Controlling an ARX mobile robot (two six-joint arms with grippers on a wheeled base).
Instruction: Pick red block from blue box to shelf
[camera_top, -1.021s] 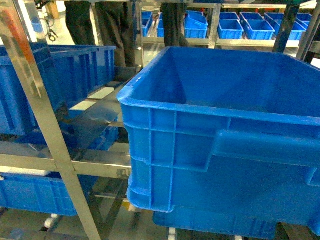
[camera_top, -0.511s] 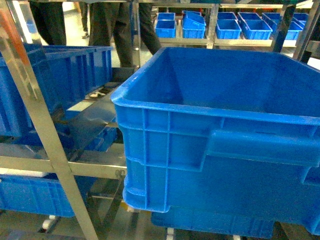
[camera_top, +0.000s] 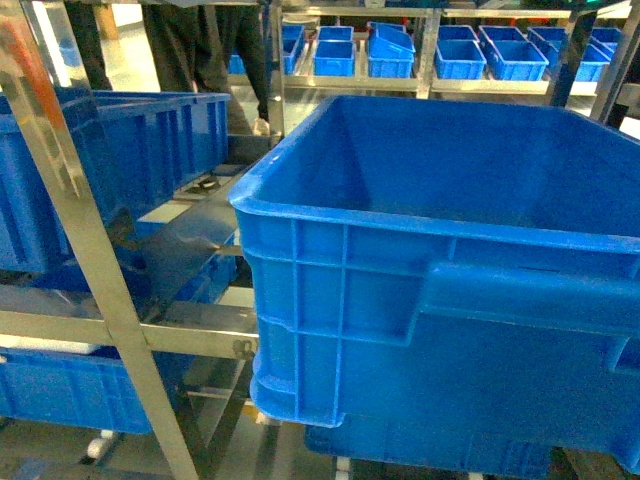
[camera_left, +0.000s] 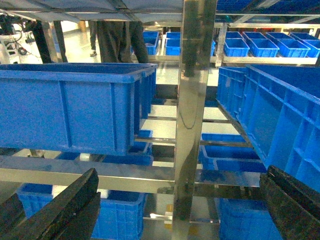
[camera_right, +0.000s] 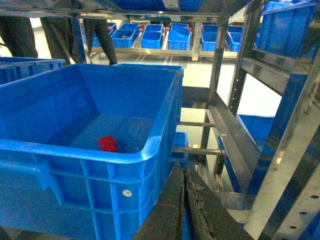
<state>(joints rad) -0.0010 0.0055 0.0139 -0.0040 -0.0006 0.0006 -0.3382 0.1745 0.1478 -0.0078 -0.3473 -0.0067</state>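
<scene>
The red block (camera_right: 107, 143) lies on the floor of the big blue box (camera_right: 150, 145), near its front wall, and shows only in the right wrist view. The same blue box (camera_top: 440, 230) fills the right of the head view, where its front wall hides the block. My right gripper (camera_right: 183, 169) is shut with nothing in it, low outside the box's right front corner. My left gripper (camera_left: 181, 172) is open wide, with a steel shelf post (camera_left: 192, 100) straight ahead between its fingers (camera_left: 75, 200). Neither gripper shows in the head view.
Steel shelf rails (camera_top: 190, 335) and a slanting post (camera_top: 80, 210) stand left of the box. Another blue crate (camera_top: 120, 150) sits on the left shelf, with more crates (camera_top: 60, 385) below. Perforated uprights (camera_right: 295, 150) stand to the right. People's legs (camera_top: 225, 50) and rows of small bins (camera_top: 460, 55) are behind.
The head view has swung slightly sideways and back. The people behind the shelves have walked to other spots. The big box has stayed on its shelf.
</scene>
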